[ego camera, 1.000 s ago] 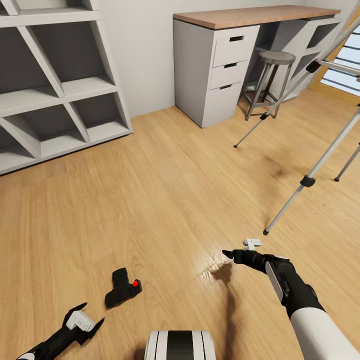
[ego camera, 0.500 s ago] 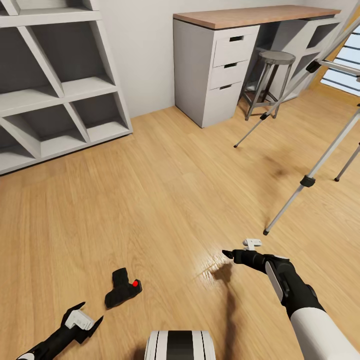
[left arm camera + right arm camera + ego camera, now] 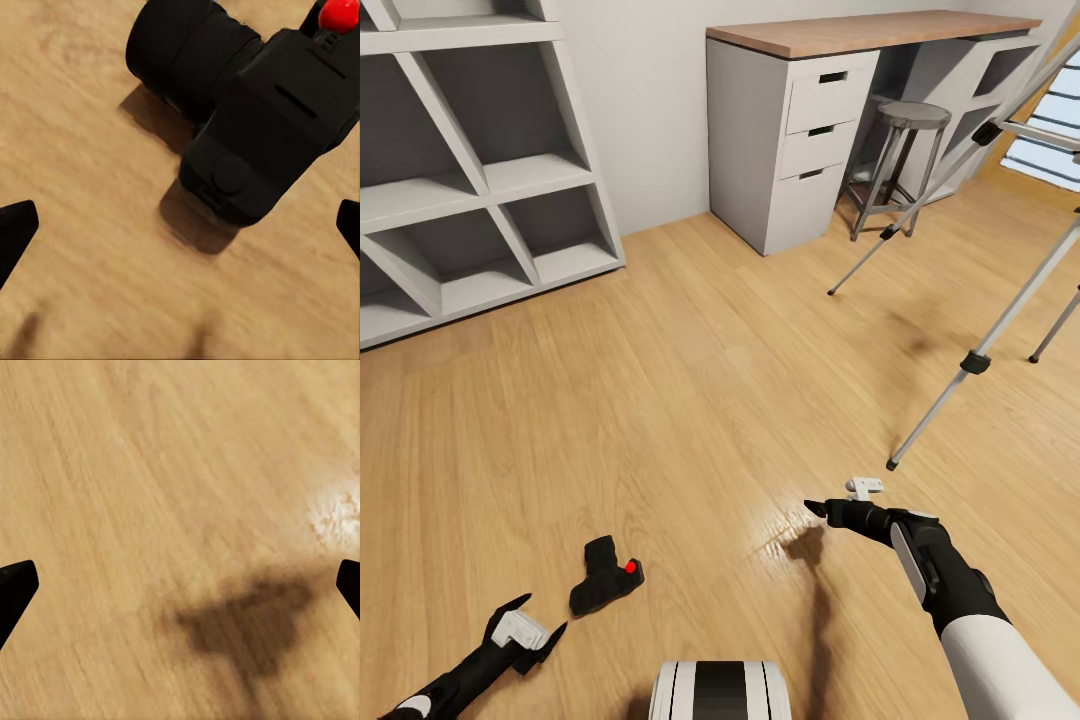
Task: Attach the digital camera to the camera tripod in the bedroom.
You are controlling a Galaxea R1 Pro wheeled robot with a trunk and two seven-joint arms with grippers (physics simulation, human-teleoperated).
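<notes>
The digital camera [image 3: 605, 576], black with a red button, lies on the wood floor near the bottom left of the head view. My left gripper [image 3: 539, 617] hovers just short of it, open, with nothing between the fingers. In the left wrist view the digital camera [image 3: 247, 127] sits close ahead of the left gripper [image 3: 180, 232], whose tips stand wide apart. The camera tripod [image 3: 980, 355] stands at the right on silver legs, its top cut off by the frame. My right gripper [image 3: 828, 510] hangs open over bare floor, as the right gripper [image 3: 180, 585] also does in its wrist view.
White cube shelves [image 3: 480, 180] line the left wall. A white desk with drawers [image 3: 810, 130] and a round grey stool [image 3: 905, 150] stand at the back. The right gripper's shadow [image 3: 240, 622] falls on the floor. Open wood floor lies between the camera and the tripod.
My left gripper has shifted slightly near the camera and its arm sits a little higher in the head view. The right arm, camera and tripod have not moved.
</notes>
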